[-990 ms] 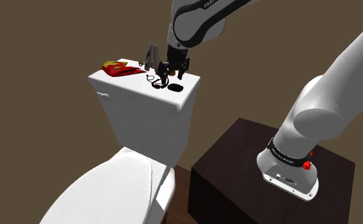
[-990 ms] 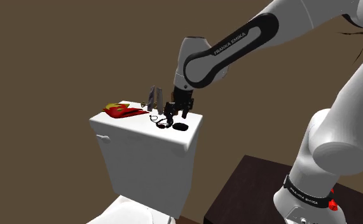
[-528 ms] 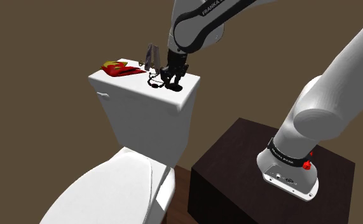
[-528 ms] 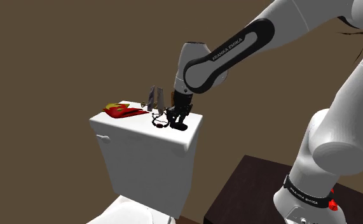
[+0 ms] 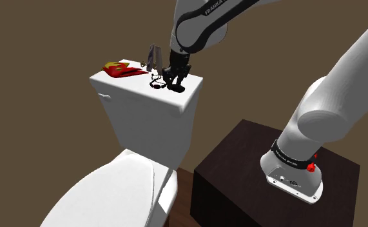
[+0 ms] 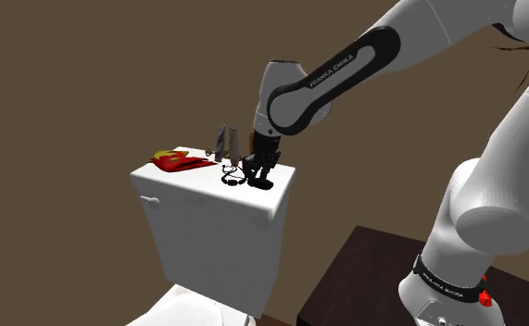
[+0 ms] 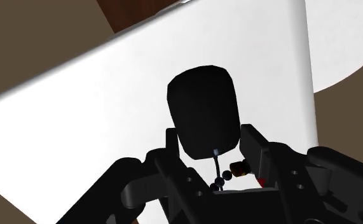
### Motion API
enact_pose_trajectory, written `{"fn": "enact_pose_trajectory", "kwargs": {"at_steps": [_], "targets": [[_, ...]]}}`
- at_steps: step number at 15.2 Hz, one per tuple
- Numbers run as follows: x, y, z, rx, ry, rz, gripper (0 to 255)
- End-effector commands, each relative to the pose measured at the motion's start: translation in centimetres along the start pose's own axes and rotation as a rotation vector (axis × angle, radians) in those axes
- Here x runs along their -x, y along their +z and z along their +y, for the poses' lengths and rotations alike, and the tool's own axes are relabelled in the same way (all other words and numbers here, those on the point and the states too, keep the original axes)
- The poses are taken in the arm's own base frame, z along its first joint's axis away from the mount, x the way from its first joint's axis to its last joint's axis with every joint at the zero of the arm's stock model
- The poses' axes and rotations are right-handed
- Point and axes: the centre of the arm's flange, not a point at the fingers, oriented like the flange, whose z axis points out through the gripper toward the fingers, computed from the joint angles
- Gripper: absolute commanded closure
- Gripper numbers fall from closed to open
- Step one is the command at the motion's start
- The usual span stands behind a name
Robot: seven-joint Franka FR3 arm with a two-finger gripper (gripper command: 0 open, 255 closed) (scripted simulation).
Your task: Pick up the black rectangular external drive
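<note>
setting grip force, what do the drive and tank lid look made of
Drive: matte black, rounded corners, no shine; perhaps plastic, nothing confirms it. Tank lid: smooth plain white, no gloss drawn; ceramic is only a guess.

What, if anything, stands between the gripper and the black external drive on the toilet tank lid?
Only a thin beaded cord does. The gripper straddles the black external drive; the cord lies at the drive's end nearest the gripper.

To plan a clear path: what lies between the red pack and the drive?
In the shoulder view, a black bead string lies on the white lid between the red pack and the drive.
</note>
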Motion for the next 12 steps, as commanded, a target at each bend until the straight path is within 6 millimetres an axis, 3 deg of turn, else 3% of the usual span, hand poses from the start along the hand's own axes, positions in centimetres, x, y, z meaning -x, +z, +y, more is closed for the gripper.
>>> {"fn": "enact_pose_trajectory", "kwargs": {"at_steps": [1, 12], "targets": [[-0.1, -0.6, -0.1, 0.0, 0.0, -0.004, 255], [-1.1, -6.3, -0.8, 0.0, 0.0, -0.004, 255]]}}
